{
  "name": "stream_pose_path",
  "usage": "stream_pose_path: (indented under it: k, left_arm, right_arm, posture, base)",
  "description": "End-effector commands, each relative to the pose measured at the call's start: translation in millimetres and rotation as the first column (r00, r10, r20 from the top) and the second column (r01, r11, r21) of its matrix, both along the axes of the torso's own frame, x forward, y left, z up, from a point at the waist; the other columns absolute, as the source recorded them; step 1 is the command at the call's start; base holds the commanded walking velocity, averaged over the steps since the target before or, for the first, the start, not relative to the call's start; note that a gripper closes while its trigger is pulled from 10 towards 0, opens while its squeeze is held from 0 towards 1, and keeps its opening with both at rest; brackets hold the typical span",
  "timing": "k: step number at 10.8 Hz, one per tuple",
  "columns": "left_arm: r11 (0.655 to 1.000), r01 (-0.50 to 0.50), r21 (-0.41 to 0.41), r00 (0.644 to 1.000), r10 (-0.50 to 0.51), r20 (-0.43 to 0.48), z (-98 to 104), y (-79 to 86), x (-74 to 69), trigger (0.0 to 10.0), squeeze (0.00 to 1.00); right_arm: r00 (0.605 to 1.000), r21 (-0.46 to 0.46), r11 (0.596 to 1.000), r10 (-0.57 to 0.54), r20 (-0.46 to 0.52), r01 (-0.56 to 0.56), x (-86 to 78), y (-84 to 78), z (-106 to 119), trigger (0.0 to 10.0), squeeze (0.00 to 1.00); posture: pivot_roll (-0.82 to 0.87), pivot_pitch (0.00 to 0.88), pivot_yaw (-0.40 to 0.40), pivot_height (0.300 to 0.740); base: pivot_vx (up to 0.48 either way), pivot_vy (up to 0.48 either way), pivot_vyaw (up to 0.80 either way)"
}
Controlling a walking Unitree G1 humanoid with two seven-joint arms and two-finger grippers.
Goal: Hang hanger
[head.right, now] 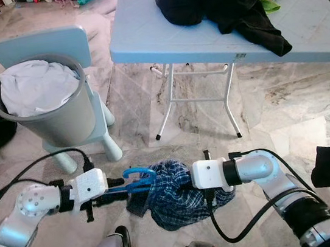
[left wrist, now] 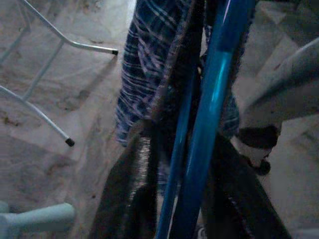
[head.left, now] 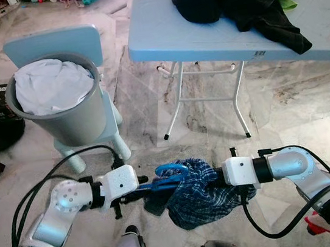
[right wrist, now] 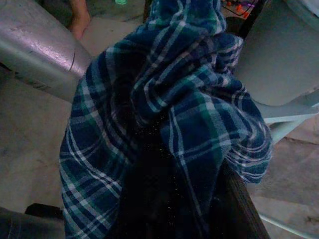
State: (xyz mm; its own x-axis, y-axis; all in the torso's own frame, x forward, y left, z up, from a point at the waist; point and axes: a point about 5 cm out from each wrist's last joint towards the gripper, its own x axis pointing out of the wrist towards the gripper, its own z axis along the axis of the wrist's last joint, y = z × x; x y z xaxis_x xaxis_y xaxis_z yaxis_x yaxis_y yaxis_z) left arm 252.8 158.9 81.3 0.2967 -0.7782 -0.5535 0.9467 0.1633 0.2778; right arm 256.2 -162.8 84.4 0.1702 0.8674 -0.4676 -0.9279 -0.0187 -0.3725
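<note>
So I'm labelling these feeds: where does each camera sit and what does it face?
Left and right eye views: head, looking down at both arms holding the blue hanger and plaid garment; floor, table, bucket.
Left wrist view: along the left tool, at the hanger.
Right wrist view: along the right tool, at the garment.
All share the garment.

My head views are bright and sharp, daylight glaring off the glossy marble floor [head.left: 211, 101]. My wrist views are dim, bluish, with the plaid blue cloth [right wrist: 169, 129] soft and grainy.
</note>
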Motion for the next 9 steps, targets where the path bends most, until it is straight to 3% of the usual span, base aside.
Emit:
stream_pose_path:
  k: [1,5,9]
  left_arm:
    - [1.000,0.017,0.026,1.000,-0.016,-0.025,-5.5,0.0,-2.6,0.0,0.00]
    - [0.996,0.041,0.079,0.999,-0.039,-0.035,-7.2,2.7,-2.2,0.0,0.00]
    - [1.000,-0.010,0.029,1.000,0.010,0.019,-9.8,-2.7,4.7,0.0,0.00]
  right_arm:
    - [0.999,0.027,0.999,0.028,0.033,-0.029,1.0,4.4,5.0,10.0,0.00]
    - [0.999,0.028,0.999,0.028,0.042,-0.029,1.4,6.3,3.9,10.0,0.00]
    - [0.998,0.026,0.999,0.025,0.055,-0.026,2.5,6.7,4.5,10.0,0.00]
  posture:
    - [0.06,0.191,-0.071,0.740]
    - [0.06,0.186,-0.075,0.740]
    - [0.06,0.186,-0.082,0.740]
  base:
    - [0.000,0.000,0.00]
    - [0.000,0.000,0.00]
    - [0.000,0.000,0.00]
